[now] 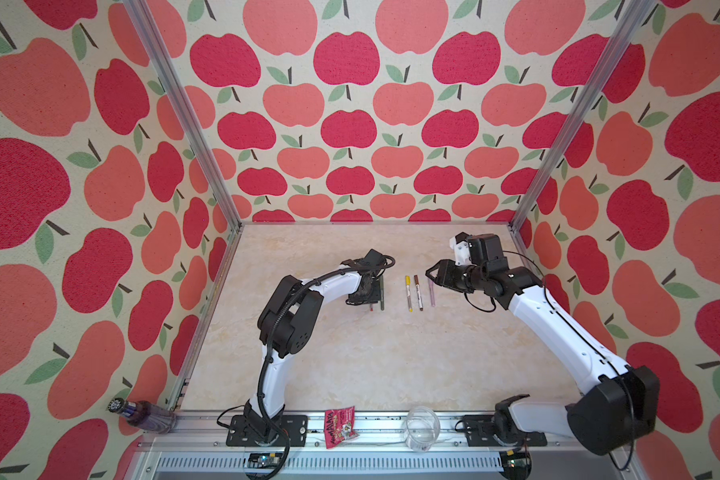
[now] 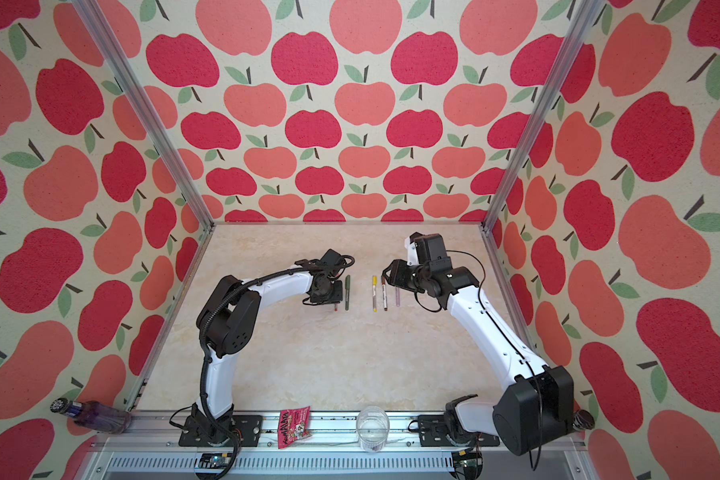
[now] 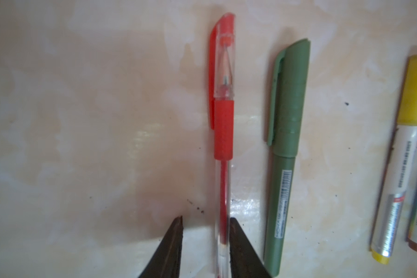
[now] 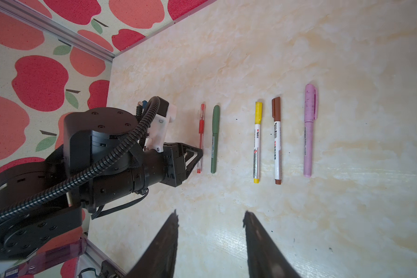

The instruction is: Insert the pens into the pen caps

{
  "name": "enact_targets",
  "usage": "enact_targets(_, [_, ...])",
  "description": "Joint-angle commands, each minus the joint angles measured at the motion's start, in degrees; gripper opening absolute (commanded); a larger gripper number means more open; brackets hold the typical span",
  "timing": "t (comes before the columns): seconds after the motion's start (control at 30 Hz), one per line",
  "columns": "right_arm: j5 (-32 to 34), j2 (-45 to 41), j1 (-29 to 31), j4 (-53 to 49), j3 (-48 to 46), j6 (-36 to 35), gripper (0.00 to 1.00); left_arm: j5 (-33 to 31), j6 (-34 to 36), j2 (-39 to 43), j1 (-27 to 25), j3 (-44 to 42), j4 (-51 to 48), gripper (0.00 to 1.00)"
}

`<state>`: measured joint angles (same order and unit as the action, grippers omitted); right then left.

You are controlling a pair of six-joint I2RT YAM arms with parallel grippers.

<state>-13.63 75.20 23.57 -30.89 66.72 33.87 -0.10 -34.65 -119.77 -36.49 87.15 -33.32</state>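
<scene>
Your left hand (image 3: 206,219) straddles the red pen (image 3: 223,130) near its tail, released and not gripping. The pen's long axis runs across the closing line. Your right hand (image 4: 210,213), also released and empty, is farther off.

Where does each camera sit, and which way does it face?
Top views: high over the near edge, facing down at the table; left arm and right arm show.
Left wrist: above the open left gripper, facing down at the red pen.
Right wrist: behind the right gripper, facing the pen row and left arm.
Shared by wrist views: green pen.
</scene>
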Motion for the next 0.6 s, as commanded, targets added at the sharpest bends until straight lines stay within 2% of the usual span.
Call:
enact_targets(0.0, [0.5, -1.3, -1.2, -2.3, 1.6, -2.6, 0.48, -4.0, 1.7, 6.0, 0.0, 1.1, -2.1, 0.45])
enact_targets(0.13, [4.2, -1.6, -3.9, -1.2, 3.0, -5.8, 0.49, -9.8, 6.2, 17.1, 0.3, -0.9, 1.7, 0.57])
enact_targets(0.23, [7.8, -2.6, -7.2, 2.4, 1.4, -7.5, 0.49, -13.9, 11.0, 28.0, 2.3, -6.4, 8.5, 0.65])
enact_targets(0.37, [6.2, -2.7, -12.2, 5.1, 0.0, -6.0, 0.49, -8.2, 11.4, 36.5, 8.5, -11.7, 10.2, 0.66])
enact_targets(0.57, [6.1, -1.1, -14.2, 4.4, -0.5, -8.7, 0.49, -8.7, 12.5, 41.4, 10.4, -16.7, 6.8, 0.70])
